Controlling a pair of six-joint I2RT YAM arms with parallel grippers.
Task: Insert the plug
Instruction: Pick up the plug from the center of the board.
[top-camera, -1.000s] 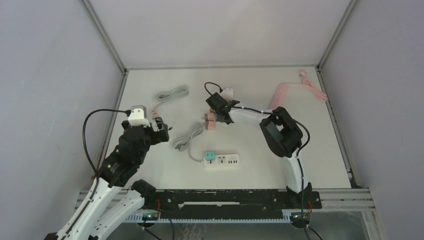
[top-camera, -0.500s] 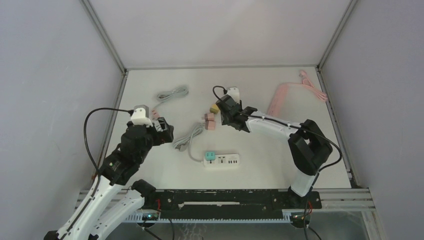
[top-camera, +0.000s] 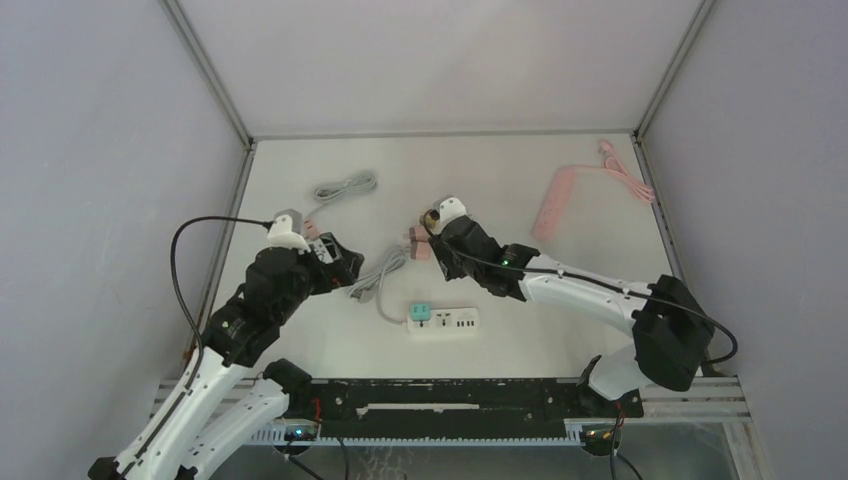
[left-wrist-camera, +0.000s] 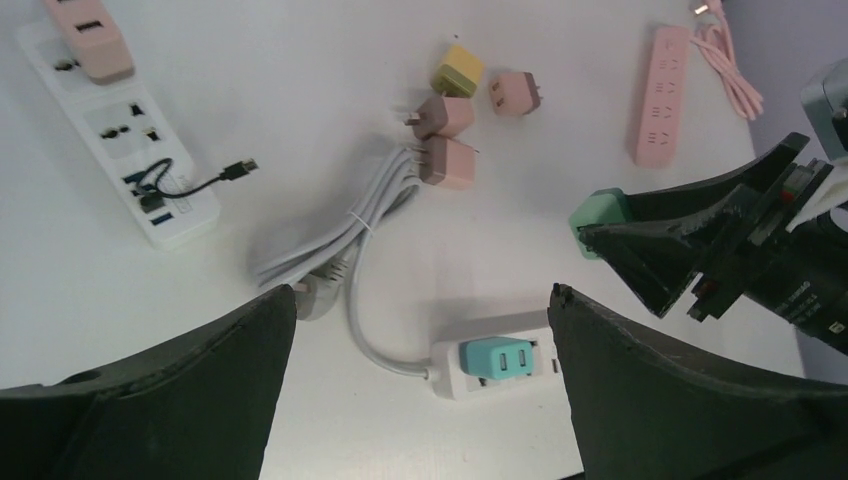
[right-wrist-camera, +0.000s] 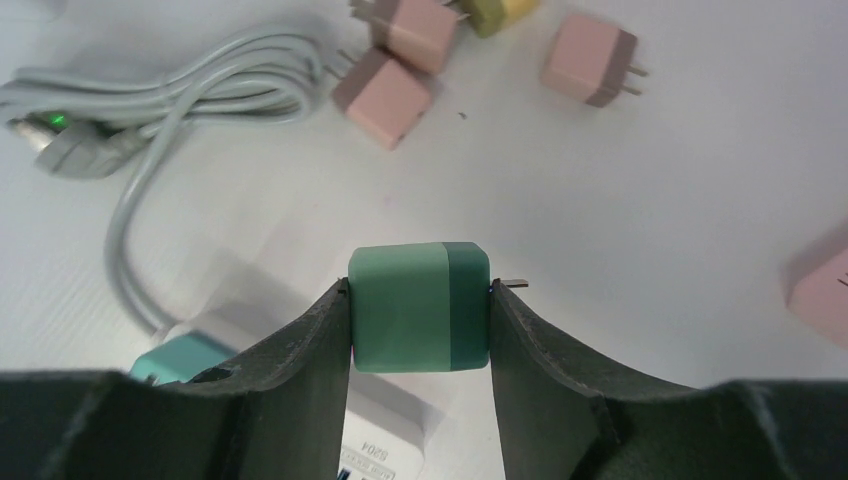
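Observation:
My right gripper (right-wrist-camera: 420, 300) is shut on a green plug (right-wrist-camera: 420, 308), pinched between both fingers, with one metal prong showing at its right side. It hangs above the table just beyond the white power strip (top-camera: 458, 322), which has a teal plug (top-camera: 419, 313) seated at its left end. In the left wrist view the green plug (left-wrist-camera: 598, 210) shows up and right of the strip (left-wrist-camera: 520, 345). My left gripper (left-wrist-camera: 420, 295) is open and empty, above the strip's cord end. From above, the right gripper (top-camera: 445, 240) hides the green plug.
Two pink plugs (top-camera: 420, 245) and a yellow plug (left-wrist-camera: 457, 70) lie behind the strip, with another pink plug (left-wrist-camera: 515, 92) nearby. The strip's grey cord (top-camera: 375, 275) is bundled to its left. A pink power strip (top-camera: 555, 195) lies back right, a second white strip (left-wrist-camera: 120, 130) at left.
The right arm has risen, its elbow swinging right and nearer, and its gripper came nearer toward the white strip. The left gripper has edged right.

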